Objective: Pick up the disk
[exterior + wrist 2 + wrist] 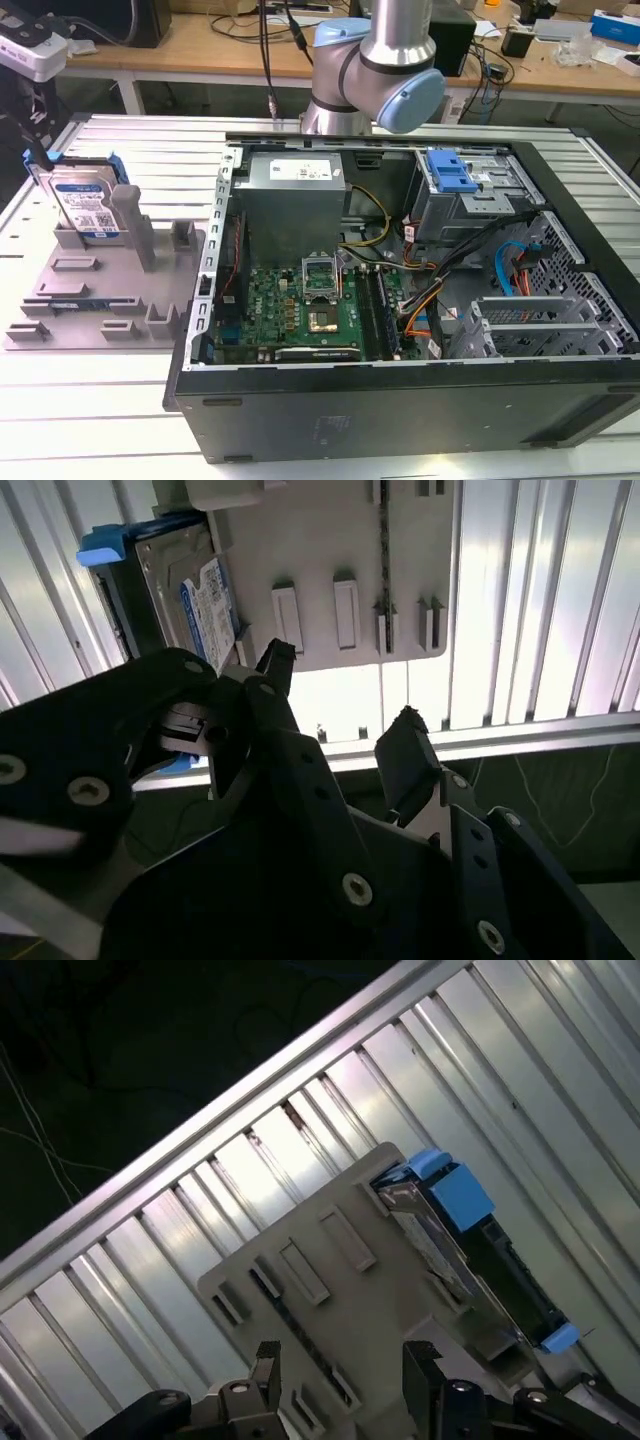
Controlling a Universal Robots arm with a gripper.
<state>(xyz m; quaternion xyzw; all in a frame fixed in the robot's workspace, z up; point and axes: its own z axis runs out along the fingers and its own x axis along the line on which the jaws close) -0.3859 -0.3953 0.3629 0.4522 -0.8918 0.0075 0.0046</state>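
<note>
One hand (pixel 340 690) gapes near one upright disk (pixel 190 590).

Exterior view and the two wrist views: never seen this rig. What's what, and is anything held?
The exterior view comes from a camera off the machine: a robot arm rises beyond an open computer case on a slatted metal table. Toward the exterior view's left, a grey fixture plate carries the disk, standing on edge between posts. Both wrist views come from cameras riding on the arm, looking past its gripper at that plate. The gripper is open and empty, so nothing is held.
</note>
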